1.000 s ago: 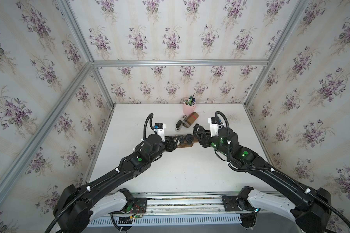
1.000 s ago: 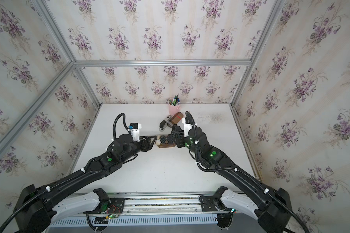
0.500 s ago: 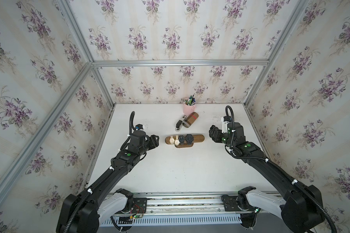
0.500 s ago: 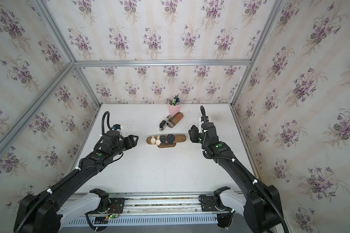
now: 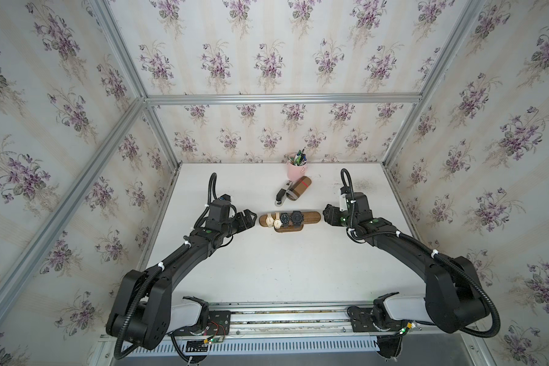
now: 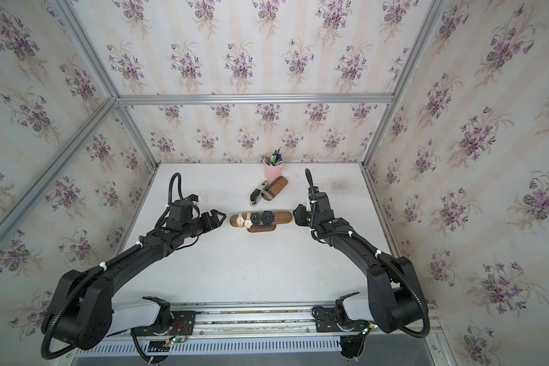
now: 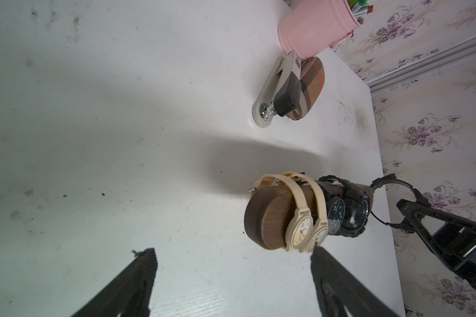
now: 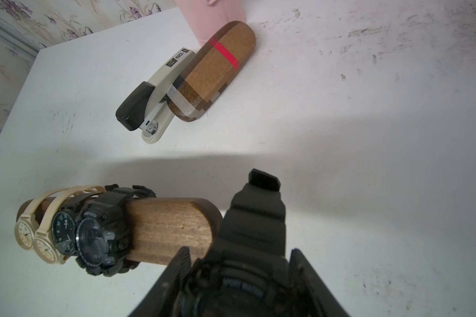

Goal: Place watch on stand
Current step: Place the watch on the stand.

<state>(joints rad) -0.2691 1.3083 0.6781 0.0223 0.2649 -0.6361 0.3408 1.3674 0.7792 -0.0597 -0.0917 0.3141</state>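
Observation:
The stand (image 5: 311, 217) is a dark wooden bar on an oval base, mid-table in both top views (image 6: 282, 217). Two cream watches (image 5: 274, 220) and two black watches (image 5: 291, 218) hang on its left half. My right gripper (image 5: 328, 216) hovers just off the bar's bare right end, shut on another black watch (image 8: 254, 219) whose strap points toward the wood (image 8: 171, 227). My left gripper (image 5: 250, 218) hangs beside the left end, open and holding nothing (image 7: 231, 251); the cream watches sit just beyond one fingertip (image 7: 318, 251).
Behind the stand lie a tan plaid case with a red stripe (image 5: 299, 188) and a stapler (image 5: 281, 195) side by side. A pink cup of pens (image 5: 297, 169) stands near the back wall. Walls enclose the table on three sides.
Both grippers have drawn back from the middle of the stand to its two ends. The left jaws have spread wider. The right gripper still carries its black watch.

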